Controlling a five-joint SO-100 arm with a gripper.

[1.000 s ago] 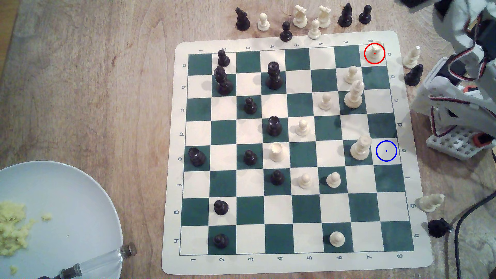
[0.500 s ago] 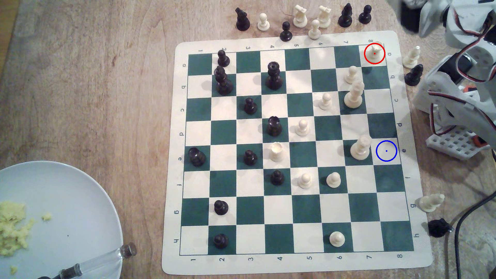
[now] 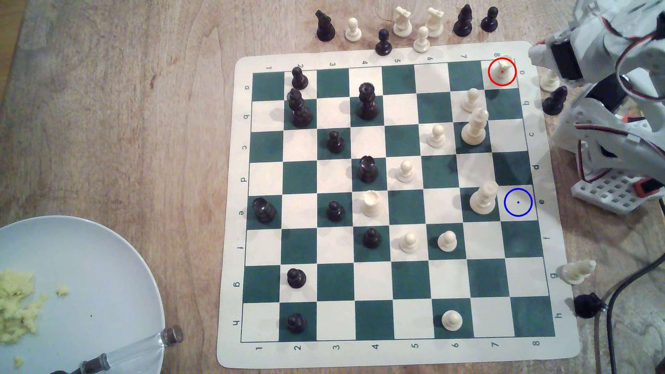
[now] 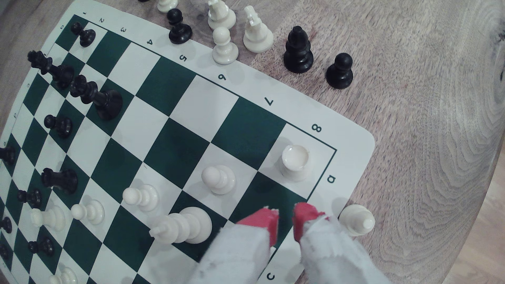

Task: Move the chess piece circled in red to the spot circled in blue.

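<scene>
Lower left of the exterior view: a pale plate (image 3: 108, 273) with yellow crumbs (image 3: 18, 302) sits on the wooden tabletop (image 3: 126, 126), a glass tube (image 3: 133, 354) lying across its rim. Moving right, the green-and-cream chessboard (image 3: 392, 359) takes over the middle of the frame, black pieces mostly on its left half and cream ones toward the right. Above its top edge, a row of captured pieces (image 3: 403, 23) stands on the bare wood.

In the upper right corner of the board is the chess piece circled in red (image 3: 502, 69), short and cream, upright on its cream corner square, nothing touching it. Lower down the same right-hand column is the spot circled in blue (image 3: 518, 202), a bare cream square with a tall cream piece (image 3: 483, 198) just beside it on the exterior view's left.

At the far right edge, the white arm (image 3: 611, 72) leans in over the board's upper right margin, partly covering a cream piece (image 3: 548, 81) that stands off the board there.

In the wrist view, the end effector (image 4: 285, 218) shows red-tipped fingers (image 4: 269, 221) with a narrow gap between them and nothing held. They hover over the green square next to the circled piece (image 4: 295, 162), near it but apart. The cream off-board piece (image 4: 355, 219) stands just beside the other finger.
</scene>
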